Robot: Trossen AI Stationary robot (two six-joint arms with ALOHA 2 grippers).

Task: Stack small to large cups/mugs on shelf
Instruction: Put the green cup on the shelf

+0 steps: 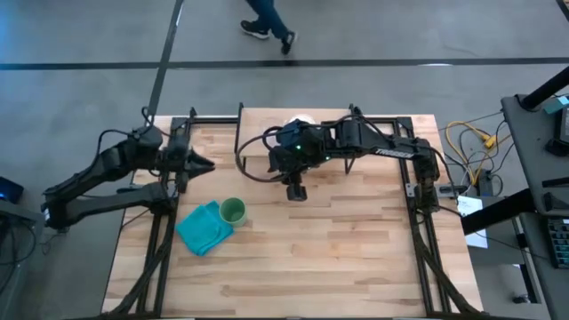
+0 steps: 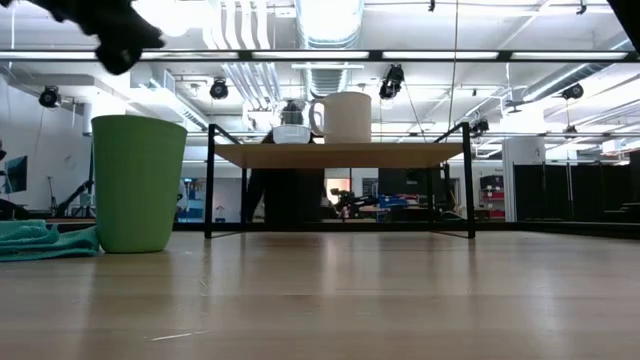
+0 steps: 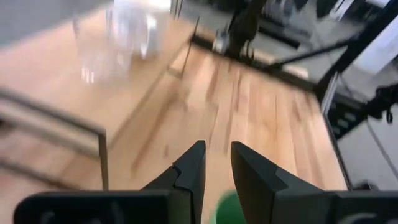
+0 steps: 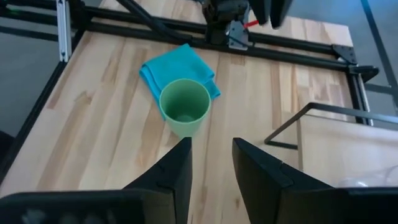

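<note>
Your green cup (image 1: 233, 211) stands upright on the tabletop (image 1: 338, 249) beside the teal cloth (image 1: 202, 228), closer to the left gripper (image 3: 216, 167) than the right gripper (image 4: 211, 158), both empty with fingers parted.

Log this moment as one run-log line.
small clear glass cup and white handled mug: on light-wood shelf | green plastic cup: tabletop, beside teal cloth | both end effectors open, empty
</note>
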